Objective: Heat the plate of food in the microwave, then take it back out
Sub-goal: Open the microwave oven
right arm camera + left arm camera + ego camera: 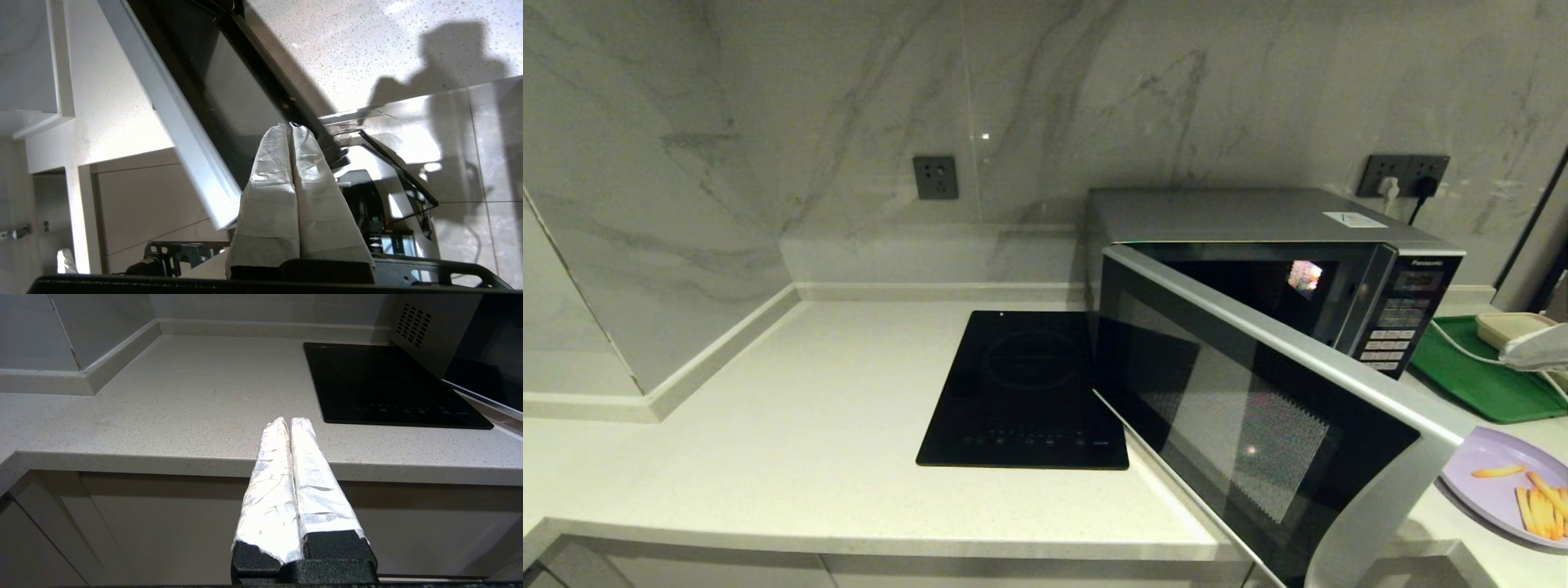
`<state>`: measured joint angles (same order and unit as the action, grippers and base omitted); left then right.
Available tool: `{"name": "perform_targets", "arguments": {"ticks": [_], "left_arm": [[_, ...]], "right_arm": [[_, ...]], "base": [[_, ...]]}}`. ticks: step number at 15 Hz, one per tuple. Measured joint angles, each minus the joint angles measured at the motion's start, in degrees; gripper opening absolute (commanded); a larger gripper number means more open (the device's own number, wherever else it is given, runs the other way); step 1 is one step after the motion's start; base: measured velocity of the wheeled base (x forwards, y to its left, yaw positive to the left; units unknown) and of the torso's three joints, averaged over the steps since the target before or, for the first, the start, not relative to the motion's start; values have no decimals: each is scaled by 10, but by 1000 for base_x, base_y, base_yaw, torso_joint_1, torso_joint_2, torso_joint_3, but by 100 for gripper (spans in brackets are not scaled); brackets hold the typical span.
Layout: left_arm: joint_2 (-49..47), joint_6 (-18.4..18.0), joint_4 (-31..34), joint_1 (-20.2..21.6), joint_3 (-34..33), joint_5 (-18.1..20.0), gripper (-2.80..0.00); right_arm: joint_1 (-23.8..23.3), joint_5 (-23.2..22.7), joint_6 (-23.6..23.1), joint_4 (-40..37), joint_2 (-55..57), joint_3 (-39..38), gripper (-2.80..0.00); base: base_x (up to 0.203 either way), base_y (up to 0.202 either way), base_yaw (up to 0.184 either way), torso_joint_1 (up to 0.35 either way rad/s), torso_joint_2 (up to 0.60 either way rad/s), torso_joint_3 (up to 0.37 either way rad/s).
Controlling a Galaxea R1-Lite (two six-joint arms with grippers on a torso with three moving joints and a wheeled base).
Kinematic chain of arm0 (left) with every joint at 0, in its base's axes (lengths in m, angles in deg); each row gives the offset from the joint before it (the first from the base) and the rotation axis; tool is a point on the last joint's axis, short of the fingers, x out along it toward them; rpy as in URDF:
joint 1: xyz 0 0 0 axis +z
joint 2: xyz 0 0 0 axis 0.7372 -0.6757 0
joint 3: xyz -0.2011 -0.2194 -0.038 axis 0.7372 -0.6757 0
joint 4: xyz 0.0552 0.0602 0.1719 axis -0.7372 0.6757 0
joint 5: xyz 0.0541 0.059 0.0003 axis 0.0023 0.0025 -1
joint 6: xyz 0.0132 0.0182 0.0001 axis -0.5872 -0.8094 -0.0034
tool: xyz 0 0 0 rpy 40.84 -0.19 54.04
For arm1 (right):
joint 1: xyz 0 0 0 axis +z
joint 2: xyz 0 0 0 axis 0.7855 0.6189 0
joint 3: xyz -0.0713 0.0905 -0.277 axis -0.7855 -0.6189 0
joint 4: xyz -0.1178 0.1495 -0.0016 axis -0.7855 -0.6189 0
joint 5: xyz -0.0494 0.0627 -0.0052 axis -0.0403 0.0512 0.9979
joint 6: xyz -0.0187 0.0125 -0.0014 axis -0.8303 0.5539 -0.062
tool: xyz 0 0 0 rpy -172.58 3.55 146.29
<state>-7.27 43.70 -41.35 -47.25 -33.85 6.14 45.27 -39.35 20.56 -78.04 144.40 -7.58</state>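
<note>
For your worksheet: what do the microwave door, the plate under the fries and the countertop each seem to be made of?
Microwave door: dark glossy glass, likely, with silver trim of metal or painted plastic; it mirrors the room.
Plate of food: matte lavender, probably plastic; no shine.
Countertop: pale speckled stone or composite, smooth.

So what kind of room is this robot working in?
Most likely a home-style kitchen. A microwave with its door swung open stands on a pale stone countertop, a flat black cooktop is set into the counter beside it, and a plate of food with fries waits at the counter's right end.
</note>
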Motion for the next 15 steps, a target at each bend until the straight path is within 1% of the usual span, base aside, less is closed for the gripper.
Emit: {"name": "perform_targets", "arguments": {"ticks": [3,4,5,6,7,9,10,11,12,13,14,15], "left_arm": [[0,0,0,0,0,0,-280],[0,0,0,0,0,0,-280],[0,0,0,0,0,0,-280],[0,0,0,0,0,0,-280],[0,0,0,0,0,0,-280],[0,0,0,0,0,0,-280],[0,0,0,0,0,0,-280],[0,0,0,0,0,0,-280],[0,0,0,0,0,0,-280],[0,0,0,0,0,0,-280],[0,0,0,0,0,0,-280],[0,0,0,0,0,0,-280]], "right_arm": [[-1,10,-4,-2,-19,-18,-280],[-1,26,-3,-2,-25,-24,-280],[-1,52,-3,-1,-30,-31,-280],[-2,85,1,-1,-36,-37,-280],[-3,129,14,-1,-42,-43,-280],[-4,249,63,0,-63,-63,-280],[-6,304,87,1,-78,-77,-280],[-9,348,109,1,-94,-95,-280],[-14,381,129,1,-107,-114,-280],[-18,403,146,1,-117,-130,-280],[-21,416,169,1,-125,-147,-280],[-23,420,189,1,-131,-163,-280]], "base": [[0,0,0,0,0,0],[0,0,0,0,0,0],[0,0,0,0,0,0],[0,0,0,0,0,0],[0,0,0,0,0,0],[0,0,0,0,0,0],[0,0,0,0,0,0],[0,0,0,0,0,0],[0,0,0,0,0,0],[0,0,0,0,0,0],[0,0,0,0,0,0],[0,0,0,0,0,0]]}}
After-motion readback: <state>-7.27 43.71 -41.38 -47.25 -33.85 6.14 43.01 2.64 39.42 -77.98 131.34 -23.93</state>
